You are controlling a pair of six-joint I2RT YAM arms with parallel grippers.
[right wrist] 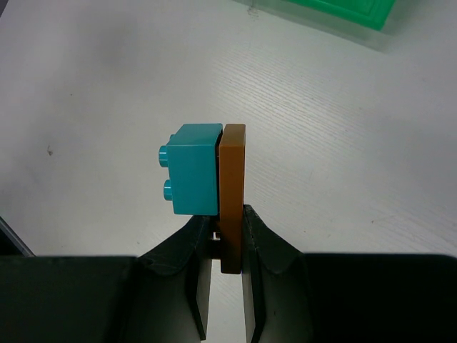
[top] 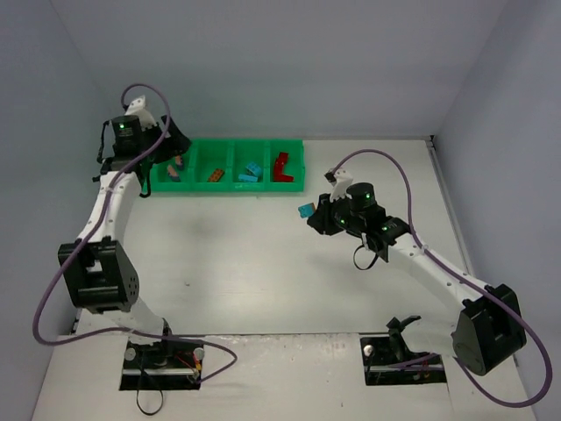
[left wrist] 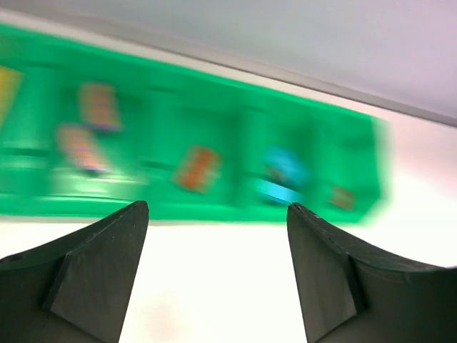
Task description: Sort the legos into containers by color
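Several legos (top: 252, 172) occupy the green tray (top: 230, 187); left end effector (left wrist: 214, 211) gapes, right end effector (right wrist: 230, 214) pinches brown-and-cyan pair (right wrist: 196, 171).

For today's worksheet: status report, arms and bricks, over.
Left gripper open by tray. Right gripper shut on brown plate, cyan brick attached. No obstruction seen.

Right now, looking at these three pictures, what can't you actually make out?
- Top view: the left arm covers the green tray's left end, hiding whatever lies there.
- Left wrist view: motion blur smears the bricks in the tray; a yellow patch is cut off by the left edge.
- Right wrist view: the top edge cuts off most of the tray.
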